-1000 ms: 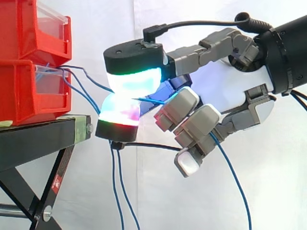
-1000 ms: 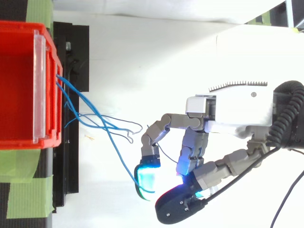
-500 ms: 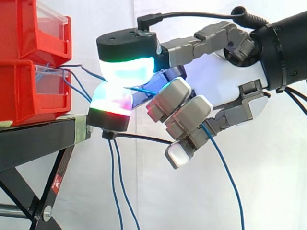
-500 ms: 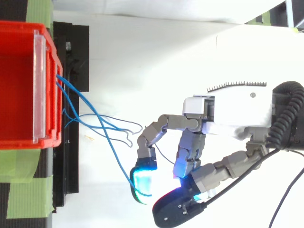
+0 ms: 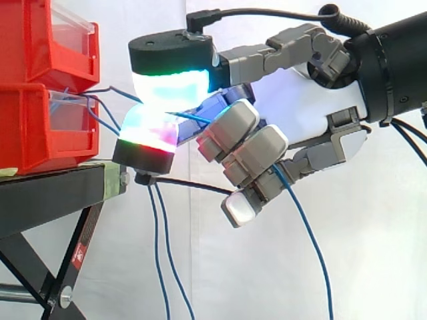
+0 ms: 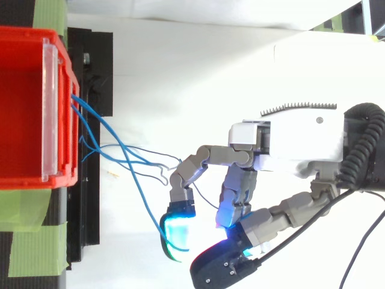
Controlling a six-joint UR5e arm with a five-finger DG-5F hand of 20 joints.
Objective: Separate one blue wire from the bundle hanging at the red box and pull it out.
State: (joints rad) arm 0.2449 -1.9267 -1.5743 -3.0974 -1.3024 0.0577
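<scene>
Several thin blue wires leave the front of the red box and hang down past the black stand. One blue wire runs from the box through the glowing pads and drops away behind the fingers. My hand sits just right of the box, its thumb pad and a finger pad pressed together on that wire. From above, the hand reaches in from the right, with the pinching pads at the lower middle and the wire leading up to the box.
A second red bin is stacked on the lower one. Green tape marks the stand's top. The stand's black crossed legs stand below the bins. A white curtain hangs behind everything.
The hand has shifted left toward the red box and slightly upward, still pinching the blue wire. The wire between box and pads has grown shorter.
</scene>
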